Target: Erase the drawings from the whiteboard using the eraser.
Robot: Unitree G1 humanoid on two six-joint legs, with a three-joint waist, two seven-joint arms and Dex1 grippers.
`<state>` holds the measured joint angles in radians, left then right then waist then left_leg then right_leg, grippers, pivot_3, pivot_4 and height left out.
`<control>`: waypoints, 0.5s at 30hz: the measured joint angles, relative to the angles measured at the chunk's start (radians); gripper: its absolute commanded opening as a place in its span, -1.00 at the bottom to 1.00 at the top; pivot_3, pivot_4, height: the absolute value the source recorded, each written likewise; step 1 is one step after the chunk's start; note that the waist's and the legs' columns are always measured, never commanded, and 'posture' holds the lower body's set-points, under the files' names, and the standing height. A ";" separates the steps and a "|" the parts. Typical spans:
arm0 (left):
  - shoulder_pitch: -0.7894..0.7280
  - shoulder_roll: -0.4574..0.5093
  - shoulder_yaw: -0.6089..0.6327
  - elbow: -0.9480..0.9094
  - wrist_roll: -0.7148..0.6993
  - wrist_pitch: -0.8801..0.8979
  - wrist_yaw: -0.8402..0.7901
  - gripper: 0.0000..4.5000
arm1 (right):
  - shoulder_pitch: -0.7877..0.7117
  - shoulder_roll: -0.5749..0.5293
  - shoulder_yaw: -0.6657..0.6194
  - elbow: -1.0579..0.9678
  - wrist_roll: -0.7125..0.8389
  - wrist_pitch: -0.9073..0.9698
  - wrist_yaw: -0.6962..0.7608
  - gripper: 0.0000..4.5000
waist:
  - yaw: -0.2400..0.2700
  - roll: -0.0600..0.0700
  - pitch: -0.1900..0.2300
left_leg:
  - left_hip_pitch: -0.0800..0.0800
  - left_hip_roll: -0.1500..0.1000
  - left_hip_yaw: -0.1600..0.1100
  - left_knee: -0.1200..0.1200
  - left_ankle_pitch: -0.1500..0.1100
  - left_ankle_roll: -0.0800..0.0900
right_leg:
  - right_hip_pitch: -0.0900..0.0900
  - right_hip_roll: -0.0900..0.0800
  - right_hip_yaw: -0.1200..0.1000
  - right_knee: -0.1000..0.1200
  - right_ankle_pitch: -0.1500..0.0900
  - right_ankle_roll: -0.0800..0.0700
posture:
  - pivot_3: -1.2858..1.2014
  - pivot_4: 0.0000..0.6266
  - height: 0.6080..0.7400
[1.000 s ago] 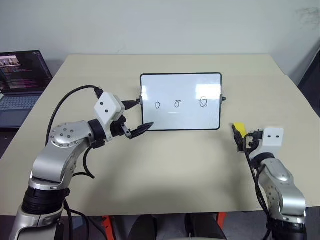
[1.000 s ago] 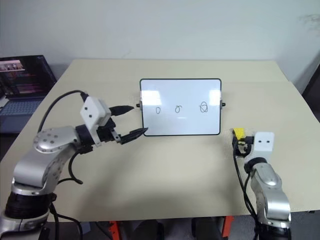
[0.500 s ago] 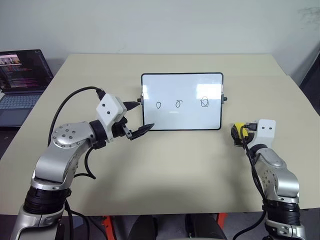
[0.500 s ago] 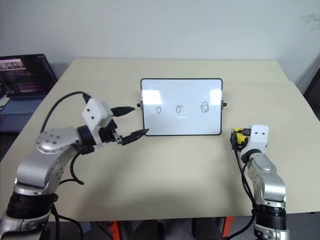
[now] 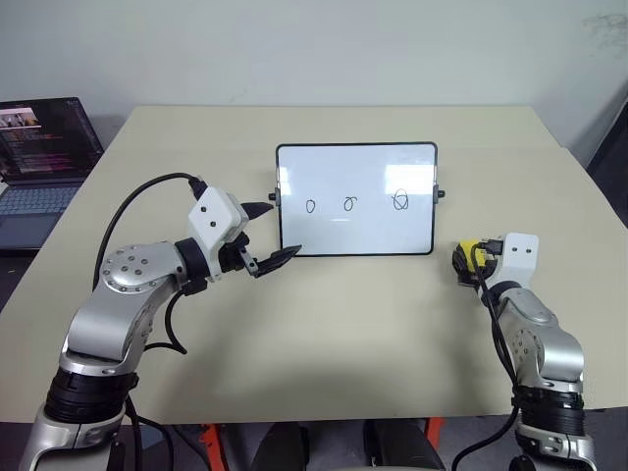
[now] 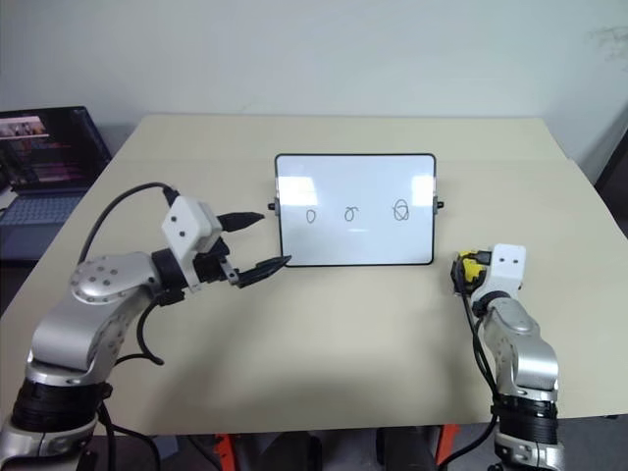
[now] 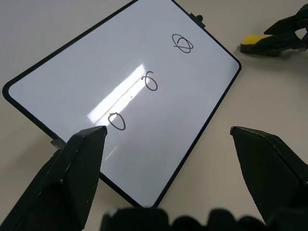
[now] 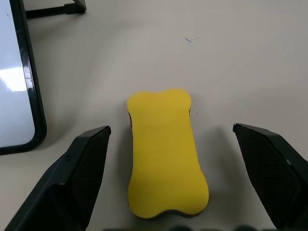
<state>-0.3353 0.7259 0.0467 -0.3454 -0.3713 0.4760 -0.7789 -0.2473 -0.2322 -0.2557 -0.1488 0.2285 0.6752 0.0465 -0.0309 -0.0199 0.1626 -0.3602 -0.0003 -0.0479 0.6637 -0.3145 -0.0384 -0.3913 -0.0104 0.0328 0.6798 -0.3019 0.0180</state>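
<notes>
Whiteboard (image 7: 96, 72) w/ three drawings (image 7: 150, 81), eraser (image 7: 254, 42) beyond.

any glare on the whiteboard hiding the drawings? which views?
Left wrist view: a bright glare streak on the whiteboard runs between the drawings, all three legible. Left eye view: soft reflections near the board's upper corners, marks clear. Right wrist view: small glare patch on its edge.

head: down over table (image 5: 324, 334) (stereo) | wrists: close, along gripper
</notes>
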 measured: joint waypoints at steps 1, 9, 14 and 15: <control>0.000 0.000 0.000 0.000 0.000 0.000 0.000 1.00 | -0.002 0.000 0.000 0.000 0.001 0.000 -0.002 0.98 | 0.000 0.000 0.000 | 0.000 0.000 0.000 0.000 0.000 0.000 | 0.000 0.000 0.000 0.000 0.000 0.000 | 0.03 -0.52 1.00; 0.000 0.001 0.000 -0.001 -0.007 0.000 -0.028 1.00 | -0.003 0.001 0.000 0.000 0.007 0.011 -0.006 0.98 | 0.000 0.000 0.000 | 0.000 0.000 0.000 0.000 0.000 0.000 | 0.000 0.000 0.000 0.000 0.000 0.000 | 0.03 -0.52 1.00; 0.007 0.002 0.001 -0.035 -0.052 0.002 -0.073 1.00 | -0.010 0.001 0.000 0.004 0.007 0.011 -0.006 0.98 | 0.000 0.000 0.000 | 0.000 0.000 0.000 0.000 0.000 0.000 | 0.000 0.000 0.000 0.000 0.000 0.000 | 0.03 -0.52 1.00; 0.008 0.003 0.001 -0.040 -0.062 0.004 -0.082 1.00 | -0.011 0.001 0.001 0.005 0.007 0.011 -0.006 0.98 | 0.000 0.000 0.000 | 0.000 0.000 0.000 0.000 0.000 0.000 | 0.000 0.000 0.000 0.000 0.000 0.000 | 0.03 -0.52 1.00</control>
<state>-0.3277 0.7292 0.0480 -0.3858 -0.4337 0.4796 -0.8609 -0.2585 -0.2315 -0.2551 -0.1439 0.2358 0.6863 0.0405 -0.0309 -0.0199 0.1626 -0.3605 -0.0003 -0.0479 0.6637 -0.3145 -0.0384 -0.3914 -0.0104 0.0327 0.6796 -0.3019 0.0181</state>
